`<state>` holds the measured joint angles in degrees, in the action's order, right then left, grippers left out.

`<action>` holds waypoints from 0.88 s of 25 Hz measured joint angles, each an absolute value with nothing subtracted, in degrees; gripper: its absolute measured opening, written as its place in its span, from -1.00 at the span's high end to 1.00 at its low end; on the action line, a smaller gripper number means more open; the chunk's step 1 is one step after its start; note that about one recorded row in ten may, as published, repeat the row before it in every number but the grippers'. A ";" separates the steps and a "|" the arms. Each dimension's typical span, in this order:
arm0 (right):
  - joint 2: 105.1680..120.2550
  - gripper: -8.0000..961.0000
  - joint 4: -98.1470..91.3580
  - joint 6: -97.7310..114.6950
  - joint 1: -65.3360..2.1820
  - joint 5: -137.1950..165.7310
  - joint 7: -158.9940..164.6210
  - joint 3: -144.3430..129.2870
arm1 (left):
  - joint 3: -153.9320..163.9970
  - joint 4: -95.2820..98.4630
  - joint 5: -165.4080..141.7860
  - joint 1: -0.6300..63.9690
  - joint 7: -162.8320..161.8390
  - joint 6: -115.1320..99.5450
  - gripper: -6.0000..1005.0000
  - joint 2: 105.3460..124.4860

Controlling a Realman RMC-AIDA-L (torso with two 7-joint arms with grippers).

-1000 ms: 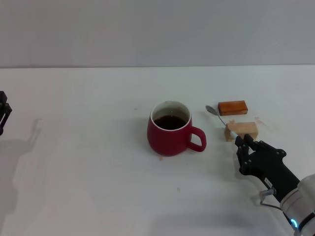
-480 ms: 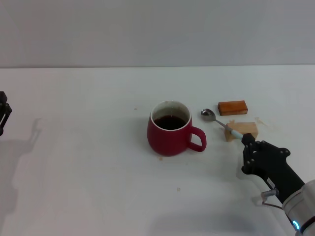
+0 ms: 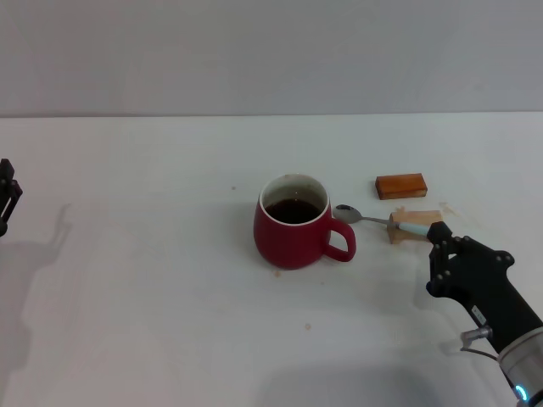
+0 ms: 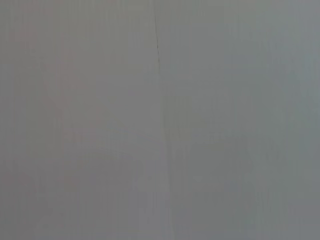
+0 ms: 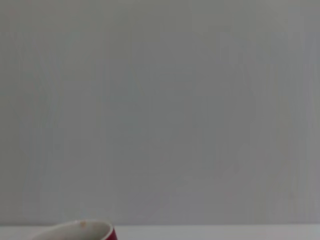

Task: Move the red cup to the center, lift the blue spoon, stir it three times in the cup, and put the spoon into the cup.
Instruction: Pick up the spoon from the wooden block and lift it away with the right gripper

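Black and bulky, the right end effector (image 3: 437,233) sits nearest, at the right of the white surface (image 3: 153,280), pinching the pale handle end of the blue spoon (image 3: 382,222). The spoon is raised and roughly level, with its metal bowl pointing left, just beside the cup's handle and short of the rim. The red cup (image 3: 295,222) stands near the middle of the surface, dark liquid inside. Just under the spoon lies a tan wooden block (image 3: 420,222); farther back is an orange-brown block (image 3: 400,186). The left end effector (image 3: 7,199) waits at the far left edge; whether it is spread is unclear. The spoon looks lifted; next it needs carrying over the rim and tipping down into the liquid to stir.
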<state>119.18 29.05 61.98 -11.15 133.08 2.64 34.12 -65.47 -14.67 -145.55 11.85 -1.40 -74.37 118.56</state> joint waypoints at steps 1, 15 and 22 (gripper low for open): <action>119.18 0.85 29.05 61.98 -11.15 133.08 2.64 34.12 | -65.47 -14.68 -145.55 11.83 -1.40 -74.37 -0.71 118.57; 119.09 0.68 29.27 64.45 -10.18 132.84 3.28 34.31 | -65.48 -14.68 -145.36 11.77 -1.40 -74.17 -0.71 118.56; 119.09 0.29 29.35 63.59 -10.28 132.74 3.42 34.59 | -65.47 -14.67 -145.30 11.69 -1.40 -74.22 -0.71 118.57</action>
